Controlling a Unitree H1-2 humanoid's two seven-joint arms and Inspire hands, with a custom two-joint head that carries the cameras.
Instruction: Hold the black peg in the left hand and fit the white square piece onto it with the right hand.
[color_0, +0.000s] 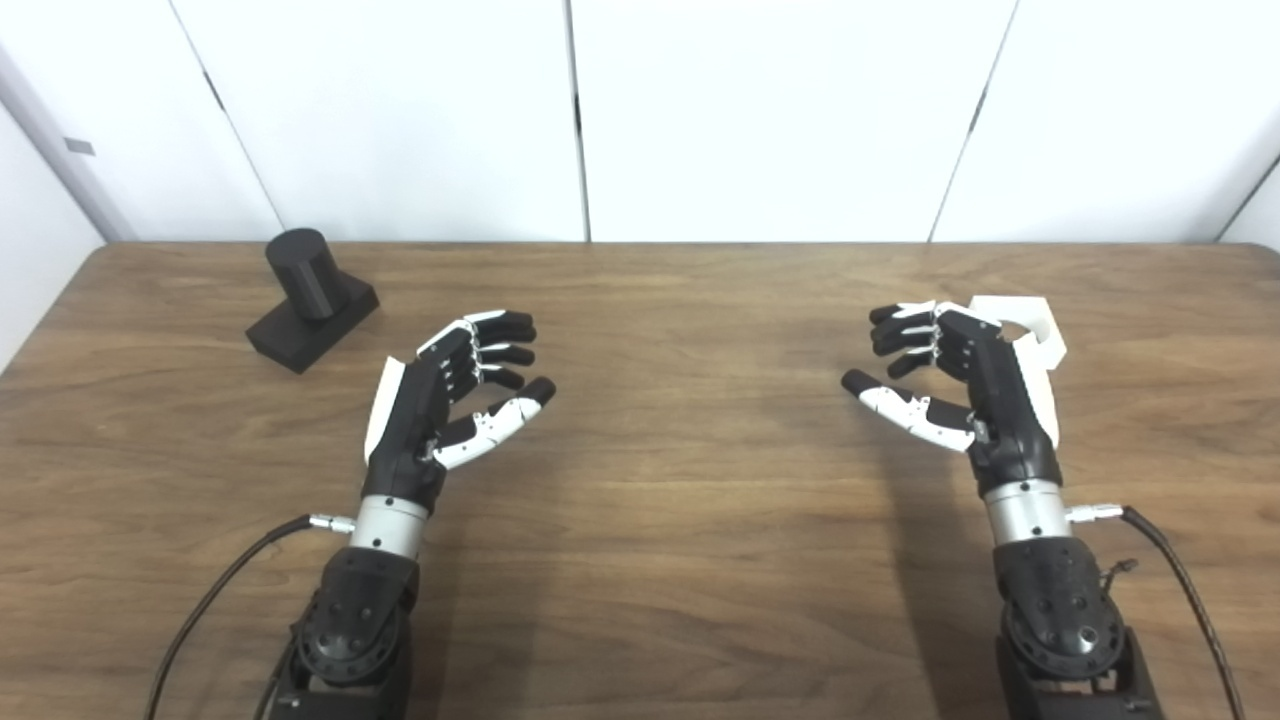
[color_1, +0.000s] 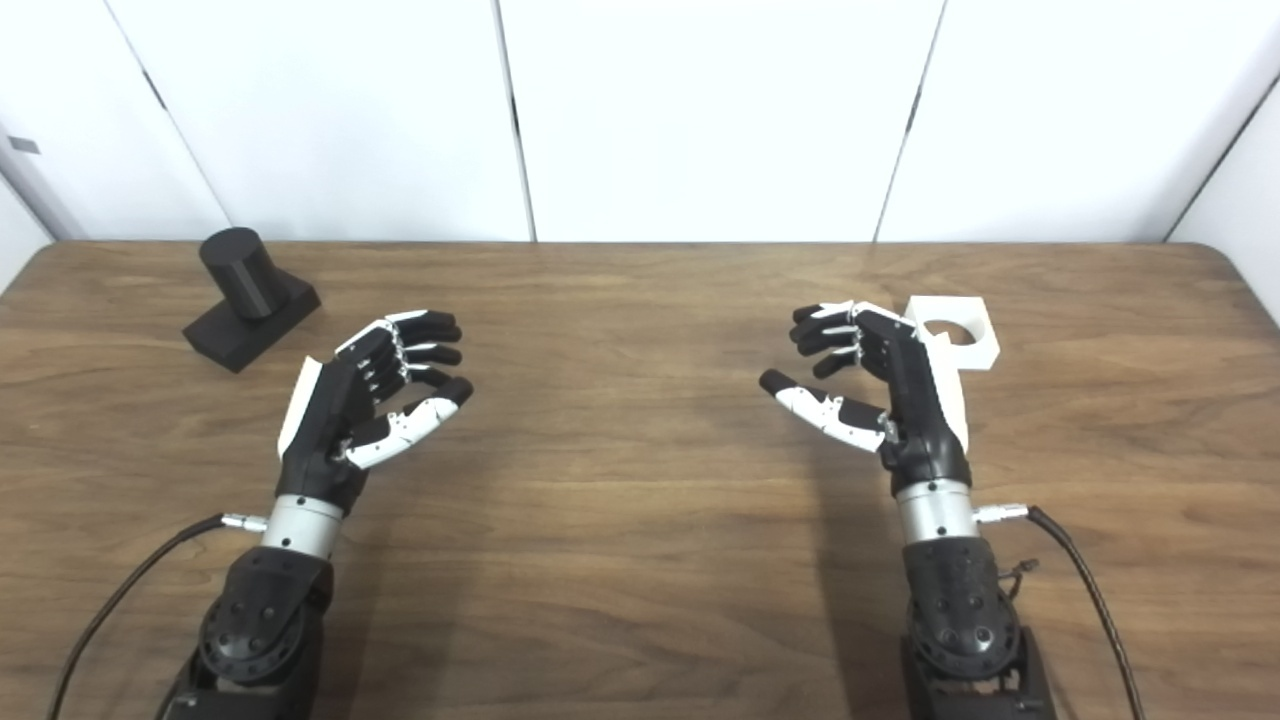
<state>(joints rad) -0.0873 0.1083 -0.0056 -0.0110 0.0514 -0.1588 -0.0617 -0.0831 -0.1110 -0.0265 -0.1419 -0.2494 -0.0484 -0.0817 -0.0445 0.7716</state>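
Peg (color_0: 310, 290) is standing upright at eleven o'clock from my empty, spread left hand (color_0: 445, 400); my right hand (color_0: 950, 385), also spread and empty, is sitting beside the piece (color_1: 955, 335).

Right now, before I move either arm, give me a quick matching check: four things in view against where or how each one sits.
Things:
1. black peg
2. white square piece
3. left hand
4. right hand

States:
A. open, holding nothing, partly in front of the white part
B. far left of the table, upright on its base
C. far right, round hole facing up
D. open, holding nothing, nearer than the black part and to its right

Pairs: 1-B, 2-C, 3-D, 4-A
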